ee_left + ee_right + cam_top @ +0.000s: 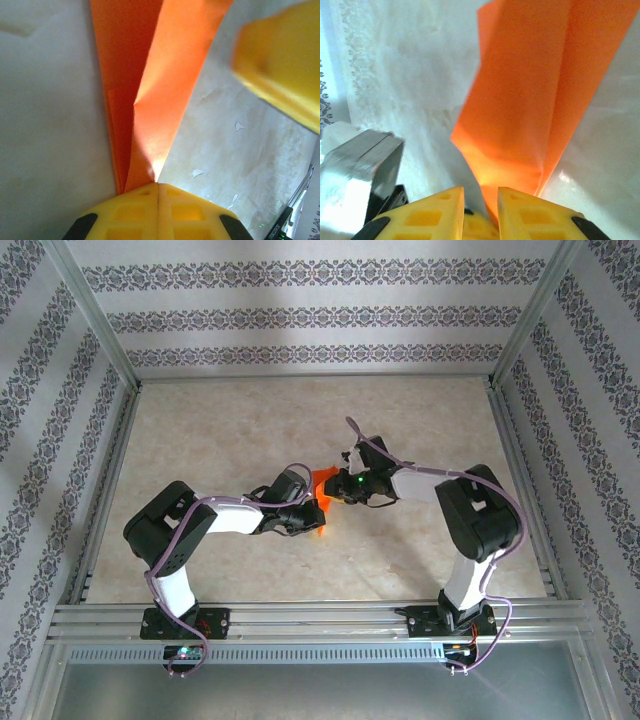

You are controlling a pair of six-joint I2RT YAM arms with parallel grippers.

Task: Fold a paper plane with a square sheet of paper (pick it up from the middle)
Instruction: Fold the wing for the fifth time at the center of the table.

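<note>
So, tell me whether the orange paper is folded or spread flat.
Folded. The orange paper runs in creased, overlapping layers up from the shut left hand.

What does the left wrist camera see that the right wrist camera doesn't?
Left wrist camera: the left gripper pinched shut on the folded orange paper, plus a blurry yellow finger at top right. Right wrist camera: the right gripper, fingers a little apart with paper dipping between them, plus a blurry grey metal part. Both: the orange paper over the pale table.
</note>
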